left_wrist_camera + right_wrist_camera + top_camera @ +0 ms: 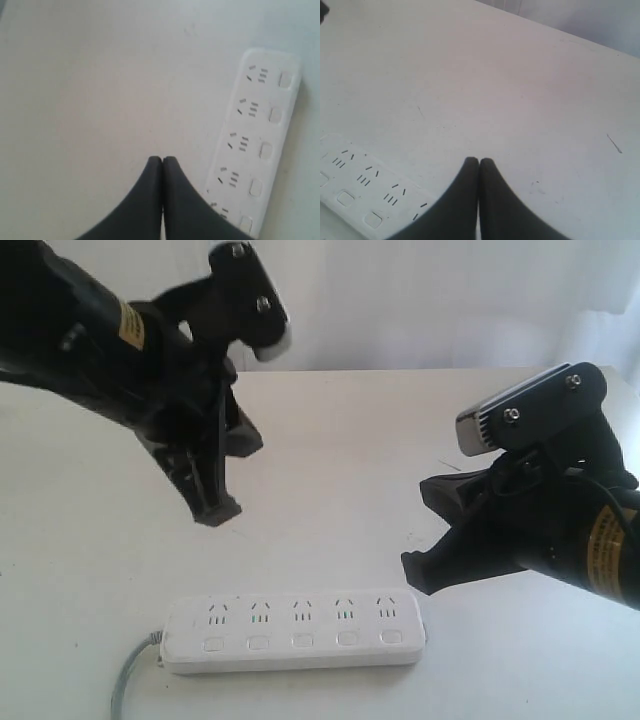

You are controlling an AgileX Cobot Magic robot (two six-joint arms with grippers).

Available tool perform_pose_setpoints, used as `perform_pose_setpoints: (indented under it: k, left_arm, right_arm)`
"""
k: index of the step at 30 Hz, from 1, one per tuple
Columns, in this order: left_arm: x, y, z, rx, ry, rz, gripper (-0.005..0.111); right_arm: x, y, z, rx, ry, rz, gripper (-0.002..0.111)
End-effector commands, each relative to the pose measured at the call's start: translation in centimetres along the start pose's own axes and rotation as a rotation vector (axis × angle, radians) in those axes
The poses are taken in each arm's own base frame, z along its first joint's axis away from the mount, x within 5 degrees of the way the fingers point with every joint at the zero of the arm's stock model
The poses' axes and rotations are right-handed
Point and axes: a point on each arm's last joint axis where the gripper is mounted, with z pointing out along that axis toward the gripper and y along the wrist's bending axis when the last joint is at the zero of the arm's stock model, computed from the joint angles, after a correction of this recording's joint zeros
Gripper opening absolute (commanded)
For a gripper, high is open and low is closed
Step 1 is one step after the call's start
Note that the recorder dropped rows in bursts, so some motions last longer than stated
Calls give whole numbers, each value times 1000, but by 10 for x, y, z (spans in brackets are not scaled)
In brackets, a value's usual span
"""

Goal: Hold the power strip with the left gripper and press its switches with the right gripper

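The white power strip (pixel 293 632) lies flat near the table's front edge, its grey cord (pixel 130 675) trailing off at the left. Its row of switches (pixel 303 641) runs along the near side. My left gripper (pixel 215 508) hangs above the table behind the strip's left end, shut and empty. In the left wrist view its fingertips (pixel 162 160) meet beside the power strip (pixel 257 135). My right gripper (pixel 418 575) hovers just past the strip's right end, shut with nothing in it. In the right wrist view the gripper (pixel 479 161) sits over bare table, with the power strip (pixel 360 185) off to one side.
The white table (pixel 350 450) spreads behind the strip, with a pale curtain beyond its far edge. A thin dark scratch (pixel 614 143) marks the surface near the right arm.
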Motion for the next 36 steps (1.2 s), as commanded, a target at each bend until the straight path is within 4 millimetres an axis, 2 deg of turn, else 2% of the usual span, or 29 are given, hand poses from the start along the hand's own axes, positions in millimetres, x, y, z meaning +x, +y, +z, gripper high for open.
perform_pose_setpoints:
  k: [1, 5, 8, 11, 13, 16, 20, 22, 23, 24, 25, 27, 31, 36]
  left_arm:
    - [-17, 4, -28, -50, -224, -127, 0]
    - [-23, 6, -44, -78, -340, -161, 0]
    - [-17, -1, -63, -122, -419, -102, 0]
    - [5, -17, -88, -183, -553, -95, 0]
    - [21, -25, -92, -206, -593, -110, 0]
    - [39, -33, -85, -231, -643, -149, 0]
    - [47, -37, -73, -243, -702, -232, 0]
    - [49, -38, -71, -244, -702, -234, 0]
    - [51, -39, -71, -238, -691, -234, 0]
    - [51, -39, -70, -236, -684, -229, 0]
    - [52, -40, -70, -231, -675, -227, 0]
    - [53, -41, -69, -223, -659, -227, 0]
    - [55, -42, -67, -208, -629, -222, 0]
    - [56, -43, -66, -199, -612, -221, 0]
  right_arm:
    - [2, -2, -1, 15, 2, -11, 0]
    - [2, -2, -1, 15, 2, -11, 0]
    - [1, -2, -4, 16, -9, -9, 0]
    - [-7, -2, -18, 9, -75, -4, 0]
    - [-13, -6, -31, 5, -134, 9, 0]
    - [-21, -17, -50, 17, -224, 38, 0]
    - [-27, -36, -75, 106, -331, 75, 0]
    - [-30, -45, -101, 204, -425, 80, 0]
    - [-31, -47, -120, 274, -498, 76, 0]
    - [-31, -47, -128, 305, -525, 73, 0]
    - [-31, -45, -144, 345, -587, 60, 0]
    - [-31, -38, -161, 362, -656, 40, 0]
    - [-28, -27, -181, 364, -746, 9, 0]
    - [-27, -24, -187, 365, -770, 1, 0]
